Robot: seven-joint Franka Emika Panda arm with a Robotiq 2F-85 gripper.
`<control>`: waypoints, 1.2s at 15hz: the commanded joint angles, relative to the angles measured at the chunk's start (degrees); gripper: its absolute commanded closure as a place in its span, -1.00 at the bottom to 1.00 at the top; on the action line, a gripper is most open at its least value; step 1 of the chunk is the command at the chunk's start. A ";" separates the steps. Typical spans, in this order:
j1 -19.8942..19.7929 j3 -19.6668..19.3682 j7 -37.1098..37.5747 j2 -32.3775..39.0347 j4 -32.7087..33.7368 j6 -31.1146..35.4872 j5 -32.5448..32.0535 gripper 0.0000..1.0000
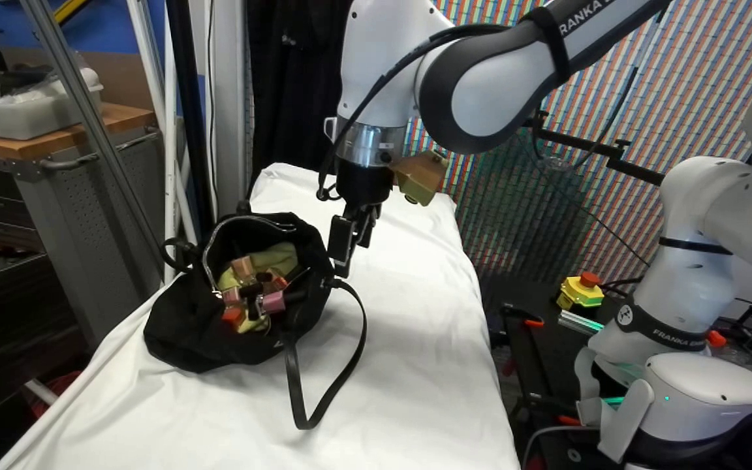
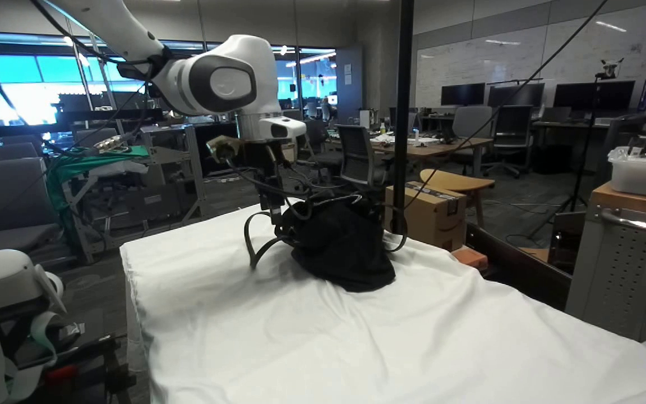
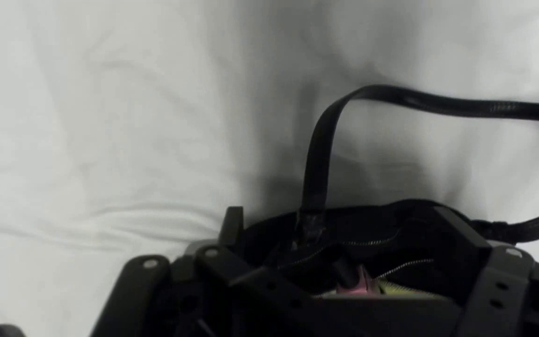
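Observation:
A black bag (image 1: 187,329) lies open on the white-covered table (image 1: 415,391). It also shows in an exterior view (image 2: 345,247). Inside are a yellow-green cloth (image 1: 281,256) and several small bottles with dark caps, one of them pink (image 1: 273,301). A thin black strap (image 1: 294,385) loops out onto the table. My gripper (image 1: 343,258) points down at the bag's rim, near the strap's end. In the wrist view, its fingers (image 3: 344,224) stand wide apart with the bag's zipped rim and the strap base between them. Whether they touch the bag is unclear. Nothing is gripped.
A second white arm (image 1: 683,294) and a yellow box with a red button (image 1: 579,291) stand beside the table. A metal pole (image 1: 89,117) and a cart with a white bin (image 1: 23,114) are past the bag. A cardboard box (image 2: 432,216) sits behind the table.

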 commanded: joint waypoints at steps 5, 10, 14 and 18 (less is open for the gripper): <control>-1.33 3.12 -5.08 -5.51 -15.15 13.62 19.12 -1.00; -1.41 4.39 -14.62 -3.92 -19.19 25.07 25.60 -1.00; -2.69 5.90 -25.95 -1.90 -19.79 32.28 31.90 -1.00; -4.62 10.12 -43.96 -0.31 -16.72 35.13 46.67 -1.00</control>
